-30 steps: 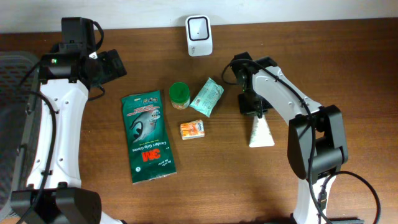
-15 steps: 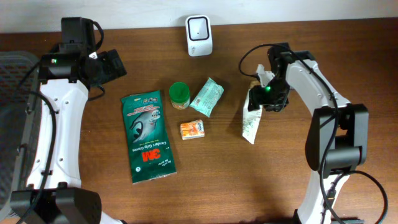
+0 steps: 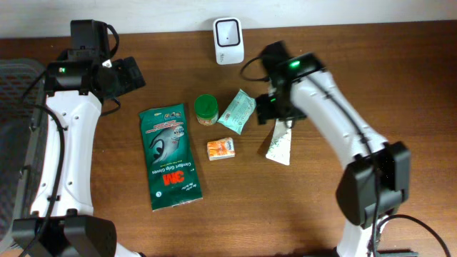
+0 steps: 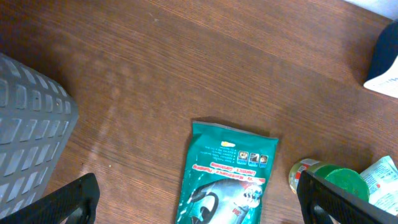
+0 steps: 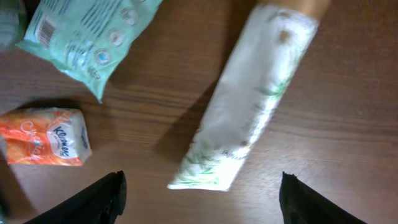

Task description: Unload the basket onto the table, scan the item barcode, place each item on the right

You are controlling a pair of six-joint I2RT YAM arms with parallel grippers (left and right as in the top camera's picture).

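Observation:
The white barcode scanner (image 3: 228, 32) stands at the back edge of the table. A white pouch with green print (image 3: 280, 145) (image 5: 249, 99) lies flat on the wood, touched by nothing. My right gripper (image 3: 273, 108) (image 5: 202, 202) hovers open over the pouch's near end, its jaws wide apart and empty. Close to it lie a mint-green packet (image 3: 238, 111) (image 5: 87, 37) and an orange tissue pack (image 3: 221, 148) (image 5: 43, 137). My left gripper (image 3: 132, 75) (image 4: 196, 199) hangs open and empty above the top of a green glove bag (image 3: 170, 157) (image 4: 224, 180).
A green-lidded jar (image 3: 206, 109) (image 4: 326, 180) stands between the glove bag and the mint packet. A grey basket (image 3: 14, 107) (image 4: 31, 137) sits off the table's left side.
My right gripper opened and let go of the white pouch, which now lies on the table. The right arm swung left toward the mint packet. The left arm has not moved.

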